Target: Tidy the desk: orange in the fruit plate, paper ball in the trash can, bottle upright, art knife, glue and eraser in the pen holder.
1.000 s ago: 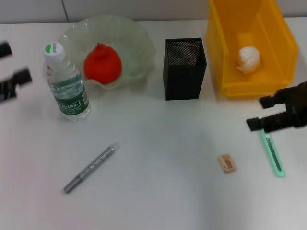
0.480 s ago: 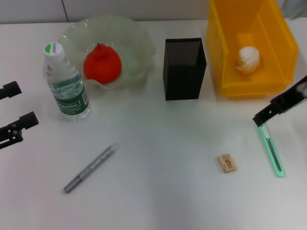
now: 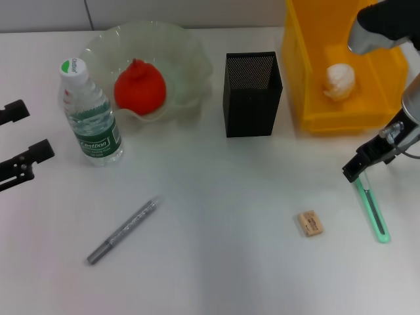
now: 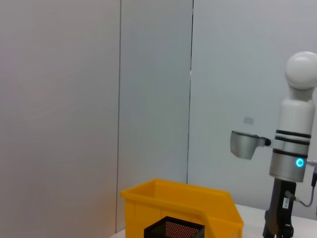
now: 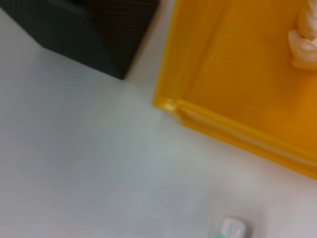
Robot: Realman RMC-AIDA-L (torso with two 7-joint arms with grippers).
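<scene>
Orange-red orange (image 3: 139, 86), yellow trash can (image 3: 308, 72), green art knife (image 3: 373, 211).

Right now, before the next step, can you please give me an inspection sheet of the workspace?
Surface: white desk, flat, no spills seen.
Job's things: orange in the fruit plate; paper ball in the yellow trash can; bottle upright beside the plate; art knife, eraser and silver glue pen lying flat on the desk; black mesh pen holder upright.
Clutter: nothing seen.
Grippers: left gripper open at the desk's left edge, holding nothing; right gripper at the far end of the art knife.
Cables: thin cable by the right wrist.
Surroundings: grey wall panels.
</scene>
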